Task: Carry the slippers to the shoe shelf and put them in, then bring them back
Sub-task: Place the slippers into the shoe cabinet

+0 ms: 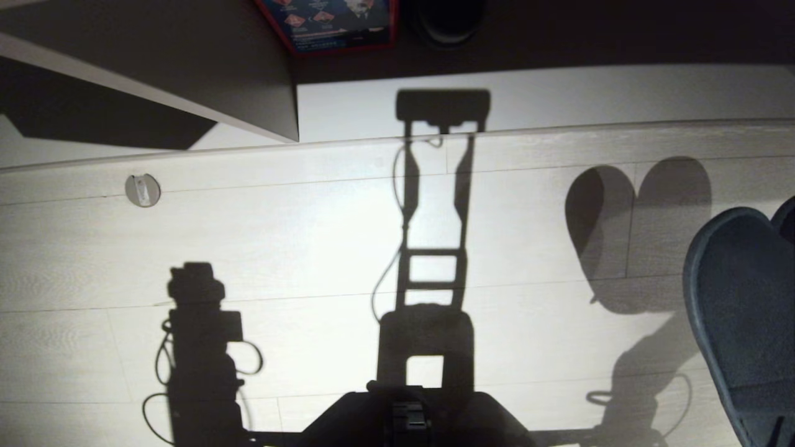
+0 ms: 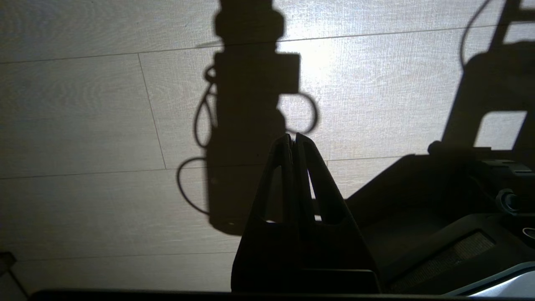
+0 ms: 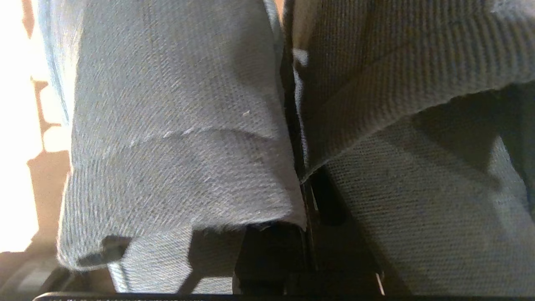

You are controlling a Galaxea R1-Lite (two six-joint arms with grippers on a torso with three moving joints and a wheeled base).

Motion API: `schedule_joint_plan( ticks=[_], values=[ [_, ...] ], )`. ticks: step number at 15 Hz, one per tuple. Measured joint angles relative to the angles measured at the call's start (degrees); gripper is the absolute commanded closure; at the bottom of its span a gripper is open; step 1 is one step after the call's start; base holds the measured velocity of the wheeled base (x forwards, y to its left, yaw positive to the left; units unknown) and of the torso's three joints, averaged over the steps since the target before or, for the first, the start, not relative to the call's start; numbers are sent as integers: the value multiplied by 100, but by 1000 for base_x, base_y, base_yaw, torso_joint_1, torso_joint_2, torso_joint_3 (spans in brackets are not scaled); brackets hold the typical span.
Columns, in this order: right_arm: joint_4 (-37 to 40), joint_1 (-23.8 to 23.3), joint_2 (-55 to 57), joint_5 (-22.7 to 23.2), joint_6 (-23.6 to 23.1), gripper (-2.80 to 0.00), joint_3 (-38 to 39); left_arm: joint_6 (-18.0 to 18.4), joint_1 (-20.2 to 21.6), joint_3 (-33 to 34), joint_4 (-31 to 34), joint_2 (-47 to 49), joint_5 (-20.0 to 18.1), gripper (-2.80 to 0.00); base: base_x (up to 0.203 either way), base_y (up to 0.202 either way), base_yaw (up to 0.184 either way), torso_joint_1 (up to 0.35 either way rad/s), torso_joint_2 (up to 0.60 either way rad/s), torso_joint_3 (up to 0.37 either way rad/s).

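At the head view's right edge, the right hand (image 3: 301, 196), itself hidden, clamps the half-cropped slippers (image 1: 742, 310).

The slippers (image 3: 175, 125) are woven cloth, matt and slightly fuzzy, with a fine ribbed twill grain and frayed fibres along the cut edges; in the head view their soles (image 1: 745, 310) look like dull, soft fabric with a smoother rim. The floor (image 1: 310, 236) is pale wood-grain plank with a low satin sheen and thin seams. A small round metal disc (image 1: 142, 190) set in it looks shiny. The left fingers (image 2: 295, 175) are matt black plastic. The box (image 1: 329, 25) has glossy printed card.
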Motion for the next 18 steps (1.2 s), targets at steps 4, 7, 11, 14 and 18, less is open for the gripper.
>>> schedule_joint_plan(
  ticks=[4, 7, 11, 14, 18],
  values=[
    [-1958, -70, 1394, -97, -14, 0, 285, 1, 0, 0, -2, 0, -1, 0, 0, 0, 0, 0, 0, 0],
    [-3081, -73, 2188, -99, 6, 0, 406, -1, 0, 0, -2, 0, 2, 0, 0, 0, 0, 0, 0, 0],
    [-4011, -67, 3037, -78, 55, 0, 286, 1, 0, 0, -1, 0, 2, 0, 0, 0, 0, 0, 0, 0],
    [-4423, -67, 3544, -76, 63, 0, -105, -1, 0, 0, -1, 0, 2, 0, 0, 0, 0, 0, 0, 0],
    [-4724, -69, 4109, -74, 62, 0, -877, -1, 0, 0, 0, 0, 4, 0, 0, 0, 0, 0, 0, 0]
  ],
)
